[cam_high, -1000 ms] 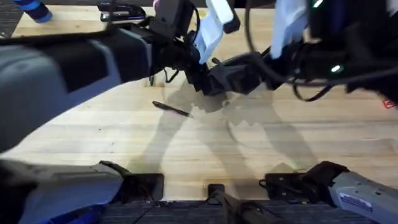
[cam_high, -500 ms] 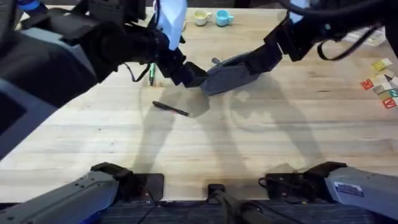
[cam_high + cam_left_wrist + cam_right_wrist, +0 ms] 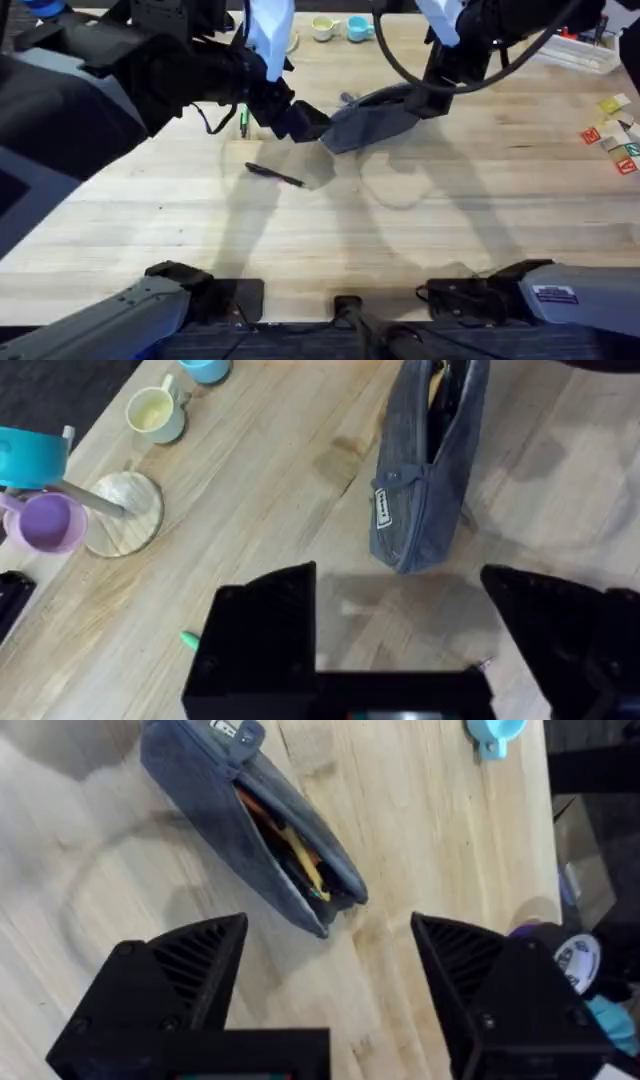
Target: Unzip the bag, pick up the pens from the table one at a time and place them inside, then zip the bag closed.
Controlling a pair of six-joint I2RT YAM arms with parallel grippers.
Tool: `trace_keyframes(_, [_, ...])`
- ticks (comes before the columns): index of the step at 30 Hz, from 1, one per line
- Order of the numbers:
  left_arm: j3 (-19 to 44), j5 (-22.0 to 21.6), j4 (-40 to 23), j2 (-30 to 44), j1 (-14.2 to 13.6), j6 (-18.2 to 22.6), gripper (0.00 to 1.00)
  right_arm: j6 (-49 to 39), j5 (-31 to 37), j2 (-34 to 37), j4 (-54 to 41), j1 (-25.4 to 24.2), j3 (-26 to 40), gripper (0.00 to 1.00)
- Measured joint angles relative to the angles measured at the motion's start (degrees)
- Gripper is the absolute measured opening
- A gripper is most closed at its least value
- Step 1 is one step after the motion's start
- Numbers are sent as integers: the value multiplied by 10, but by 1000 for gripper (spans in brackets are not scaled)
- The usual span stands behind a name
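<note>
On the table (image 3: 420, 250), the black pen (image 3: 274, 174) lies nearest. Beyond it the bag (image 3: 372, 120) lies unzipped, with yellow and orange things showing inside. The green pen (image 3: 243, 120) sits left of the bag. The left gripper (image 3: 400, 635) and right gripper (image 3: 330, 970) both hover wide apart, empty.

The left arm (image 3: 120, 70) covers part of the green pen (image 3: 243, 121) and the bag's (image 3: 370, 122) left end. The bag's contents (image 3: 290, 845) are too small to identify.
</note>
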Motion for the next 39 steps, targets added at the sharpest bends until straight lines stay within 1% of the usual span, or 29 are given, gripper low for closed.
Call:
trace_keyframes(6, [0,0,0,0,0,0,993,-19,4,0,1,0,0,996])
trace_keyframes(11, [0,0,0,0,0,0,993,-27,4,0,30,0,0,990])
trace_keyframes(12, [0,0,0,0,0,0,993,-31,4,0,30,0,0,937])
trace_keyframes(13, [0,0,0,0,0,0,993,-30,4,0,31,0,0,809])
trace_keyframes(17, [0,0,-1,0,0,0,993,-31,-13,0,30,0,0,210])
trace_keyframes(18, [0,0,-1,0,0,0,993,-31,-21,0,30,0,0,82])
trace_keyframes(19, [0,0,-1,0,0,0,993,-32,-29,0,29,0,0,44])
trace_keyframes(25, [0,0,-1,0,0,0,993,-64,-59,0,14,0,0,32])
trace_keyframes(28, [0,0,-1,0,0,0,993,-99,-66,5,6,0,1,32])
trace_keyframes(29, [0,0,-1,0,0,0,993,-145,-73,23,-5,0,1,31])
trace_keyframes(31, [0,0,-1,0,0,0,993,-169,-76,38,-4,0,1,31])
trace_keyframes(39, [0,0,-1,0,0,0,993,-209,-80,96,4,0,1,31])
